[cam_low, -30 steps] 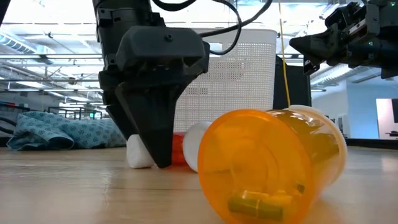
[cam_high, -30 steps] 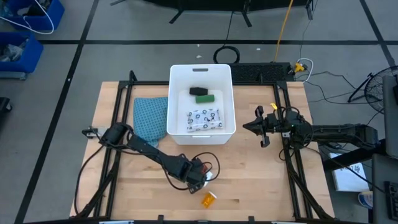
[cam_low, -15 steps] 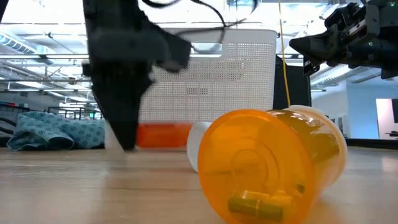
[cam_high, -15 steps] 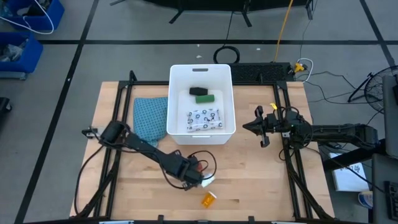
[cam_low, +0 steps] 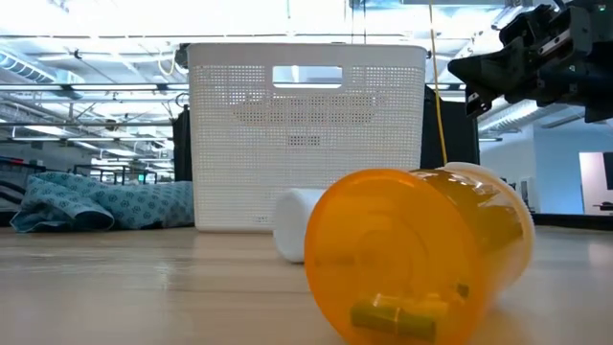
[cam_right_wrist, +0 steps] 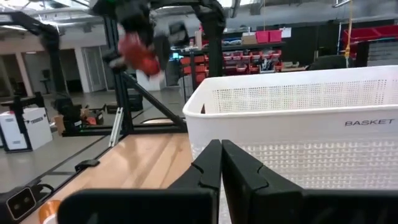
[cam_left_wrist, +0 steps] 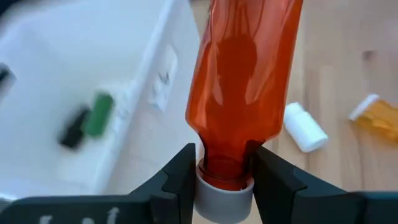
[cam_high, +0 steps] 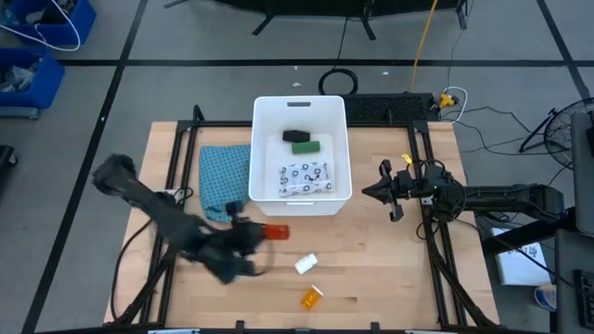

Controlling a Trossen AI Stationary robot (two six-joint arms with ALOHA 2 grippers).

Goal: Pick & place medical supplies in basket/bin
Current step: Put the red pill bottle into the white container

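My left gripper [cam_high: 252,233] is shut on the red tube [cam_high: 276,232], in the air near the basket's near-left corner. The white basket [cam_high: 302,111] holds a black oblong [cam_high: 296,135], a green oblong [cam_high: 306,147] and a dotted white packet [cam_high: 304,178]. The white bottle [cam_high: 306,264] and the orange vial [cam_high: 312,297] lie on their sides on the table. My right gripper [cam_high: 382,190] hovers shut just right of the basket. My left gripper [cam_left_wrist: 224,168] pinches the red tube between its two fingers [cam_left_wrist: 180,177] at the neck [cam_left_wrist: 225,163], just above the white cap [cam_left_wrist: 225,193]. The fingers come from the table's left. The tube [cam_right_wrist: 140,53] is lifted clear and sticks out past the fingertips.
A teal patterned cloth [cam_high: 225,176] lies left of the basket. The orange vial [cam_low: 421,254] fills the near foreground of the low view, with the white bottle [cam_low: 292,225] behind it. Black frame rails run along both table sides. Cables lie beyond the far edge.
My left gripper, down at the table by the white bottle a second ago, has risen out of the low view and swung toward the table's left, carrying the red tube. The tube is lifted clear of the table. The bottle and vial stay on the table.
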